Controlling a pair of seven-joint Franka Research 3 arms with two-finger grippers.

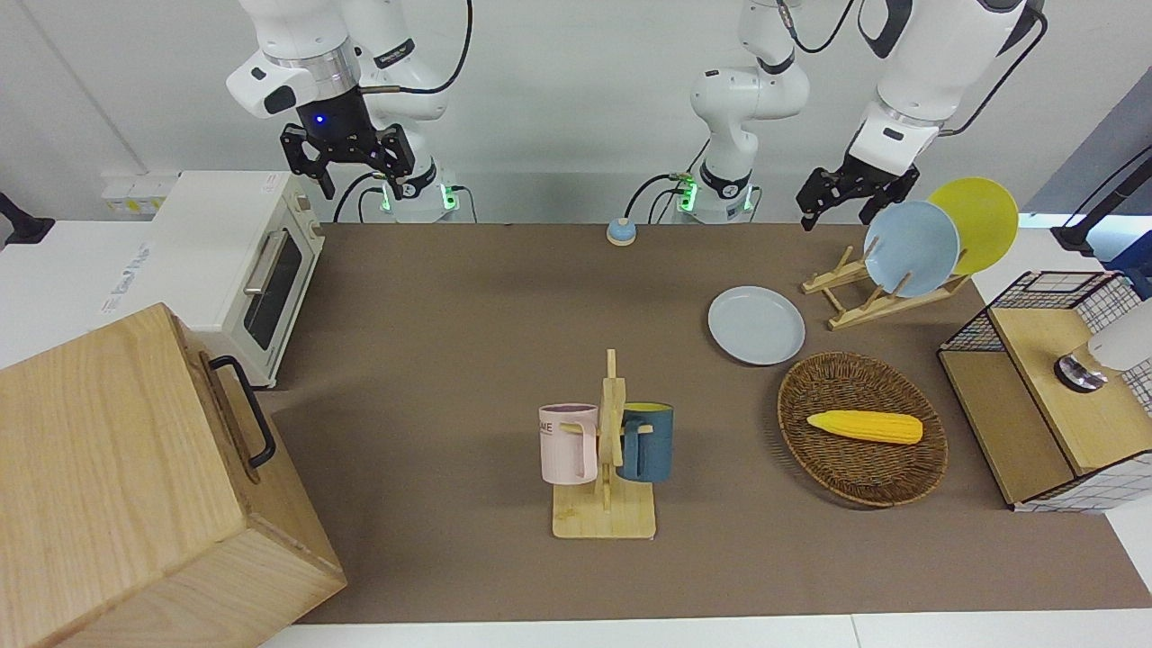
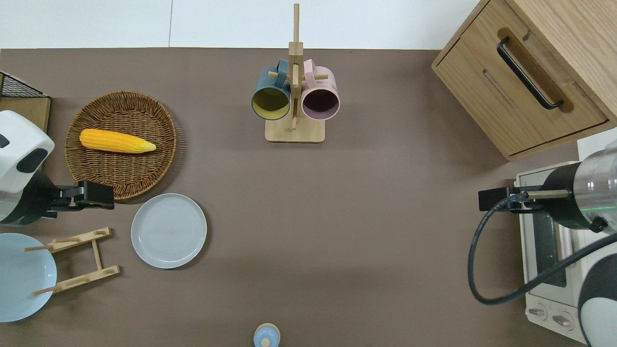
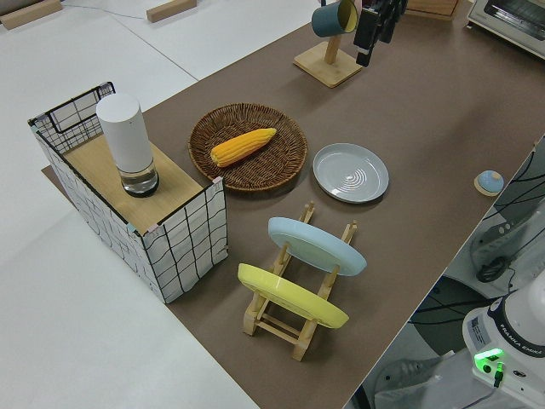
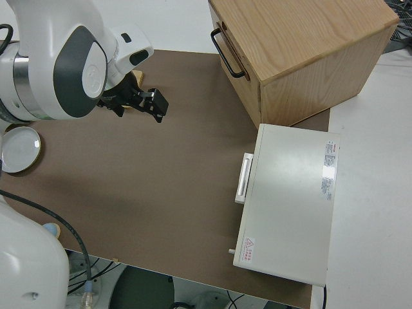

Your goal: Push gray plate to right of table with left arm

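1. On the worktop (image 2: 337, 193), the gray plate (image 2: 168, 230) lies flat between the basket (image 2: 120, 144) and the plate rack (image 2: 77, 260).
2. Left hand (image 2: 99, 195) hangs above the basket's rim, grasping nothing; finger spread: fully open.
3. Lower it beside the plate's edge toward the left arm's end, contact the rim low, and push steadily toward the right arm's end.
4. Right arm: parked.

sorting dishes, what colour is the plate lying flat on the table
Pale gray plate, plain with faint rings; the overhead view shows it best.
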